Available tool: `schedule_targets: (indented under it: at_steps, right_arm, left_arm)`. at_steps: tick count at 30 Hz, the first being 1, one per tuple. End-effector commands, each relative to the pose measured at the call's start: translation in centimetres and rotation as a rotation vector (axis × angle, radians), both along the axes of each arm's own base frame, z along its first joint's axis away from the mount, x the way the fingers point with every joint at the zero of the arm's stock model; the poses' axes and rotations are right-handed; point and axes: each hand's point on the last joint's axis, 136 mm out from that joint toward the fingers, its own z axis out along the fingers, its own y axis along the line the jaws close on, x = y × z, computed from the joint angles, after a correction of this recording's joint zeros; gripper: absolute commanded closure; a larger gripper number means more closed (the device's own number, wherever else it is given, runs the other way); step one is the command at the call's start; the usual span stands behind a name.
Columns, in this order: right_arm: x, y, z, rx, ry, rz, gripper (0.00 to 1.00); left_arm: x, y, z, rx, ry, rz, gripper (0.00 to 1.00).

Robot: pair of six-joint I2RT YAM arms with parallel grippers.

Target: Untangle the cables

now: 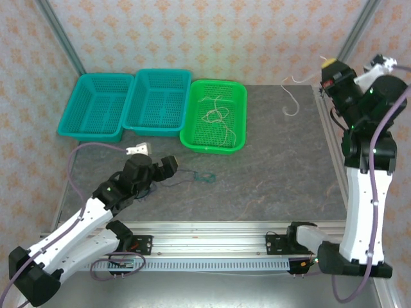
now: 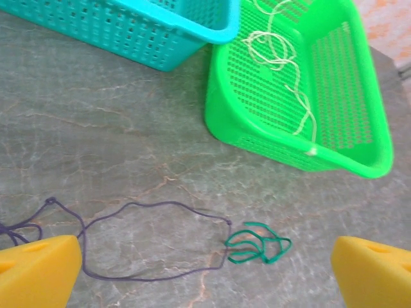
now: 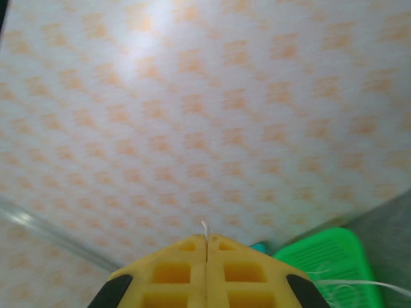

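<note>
**Left gripper** [image 1: 172,165]: low over the table [image 1: 270,167], left of centre. In your left wrist view its 2 yellow fingers [image 2: 38,273] stand wide apart at the lower corners, holding nothing.

**On the table:** the dark purple cable [image 2: 160,203] lies loose ahead of that gripper. It runs as an open loop from a few small turns by the left finger across to the green cable [image 2: 258,244]. The purple end and the green squiggle lie just beside each other; you cannot tell whether they touch. The green cable is a small flat tangle, near the front wall of the green basket [image 2: 270,122] but apart from it.

**Baskets:** the green basket holds the cream cables [image 1: 217,115] as loose loops on its floor. The middle teal basket [image 1: 157,102] stands just beside it on the left, and the left teal basket [image 1: 96,106] comes next in the row.

**Right gripper** [image 1: 329,64]: raised high at the far right corner. Your right wrist view shows its fingers [image 3: 173,273] pressed together, with the thin white cable [image 3: 205,228] pinched in the seam. From above, that cable hangs down in a curl over the far right of the table.
</note>
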Motion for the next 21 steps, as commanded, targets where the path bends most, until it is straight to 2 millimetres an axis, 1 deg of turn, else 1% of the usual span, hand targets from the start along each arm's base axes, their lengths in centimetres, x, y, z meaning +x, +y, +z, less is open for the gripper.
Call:
schedule_targets:
  at_steps: [1, 4, 7, 10, 12, 14, 17, 20, 21]
  right_arm:
    - [0.4, 4.1, 5.4, 0.016, -0.15, 0.176, 1.0]
    - [2.2, 6.0, 7.4, 0.014, -0.167, 0.242, 1.0]
    - [4.2, 7.7, 8.2, 0.001, -0.156, 0.287, 1.0]
    - [6.1, 9.6, 7.9, -0.026, -0.128, 0.327, 1.0]
    - [7.4, 10.7, 7.3, -0.045, -0.101, 0.34, 1.0]
    - [8.8, 11.8, 6.1, -0.068, -0.065, 0.361, 1.0]
    - [11.0, 14.0, 2.8, -0.119, 0.016, 0.408, 1.0]
    - [13.1, 16.9, -2.6, -0.185, 0.145, 0.484, 1.0]
    - [13.7, 17.9, -5.0, -0.214, 0.206, 0.508, 1.0]
  left_arm:
    - [-0.8, -0.9, 2.3, -0.023, -0.036, -0.081, 0.0]
    - [-1.0, -1.6, 4.2, -0.05, -0.072, -0.131, 0.0]
    - [-1.4, -2.8, 5.4, -0.076, -0.088, -0.2, 0.0]
    - [-1.8, -3.6, 6.4, -0.101, -0.105, -0.253, 0.0]
    - [-2.0, -3.7, 7.1, -0.103, -0.119, -0.26, 0.0]
    - [-2.2, -3.3, 7.6, -0.1, -0.131, -0.249, 0.0]
    - [-2.5, -2.7, 8.0, -0.096, -0.148, -0.232, 0.0]
    - [-2.8, -2.4, 7.9, -0.097, -0.146, -0.224, 0.0]
    - [-2.9, -2.3, 7.6, -0.098, -0.142, -0.222, 0.0]
